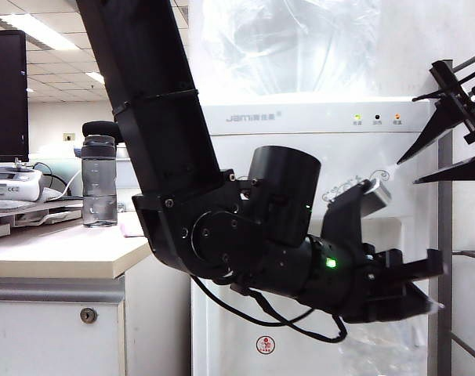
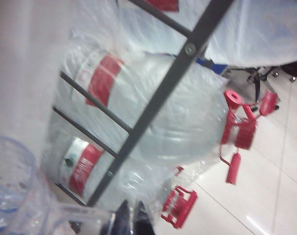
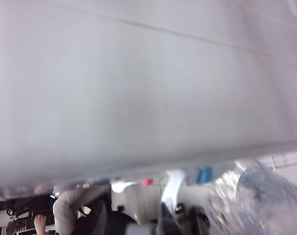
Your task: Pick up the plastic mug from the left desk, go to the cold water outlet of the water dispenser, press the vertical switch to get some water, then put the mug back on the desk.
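The left pincer (image 1: 426, 286) hangs low in front of the water dispenser (image 1: 300, 125), its jaws brought together on the handle of the plastic mug (image 2: 16, 191). In the left wrist view the dark fingertips (image 2: 131, 220) meet over that clear handle, and the mug's bumpy see-through wall sits just beside them. In the exterior view the mug is mostly hidden behind the black arm; only a glassy part shows at and below the pincer's tip.

The right pincer (image 1: 449, 149) stands higher, at the dispenser's right side, with its two black fingers a little apart and nothing between them. Its own wrist view is filled by a blurred pale surface, with the clear mug (image 3: 271, 196) showing near a small blue spot; whether that spot is the cold tap I cannot tell.

The dispenser is white with grey lettering and three small lights along its top panel, and a big clear bottle (image 1: 284, 47) sits on it. Beside it, past the left pincer, a grey metal rack (image 2: 158, 103) holds wrapped water jugs (image 2: 153, 112) with red labels and red caps.

To the left of the dispenser stands the left bench (image 1: 57, 251), pale on top with a grey edge and a keyhole in its white front. A smoky-grey bottle (image 1: 99, 180) with a black cap stands on it.
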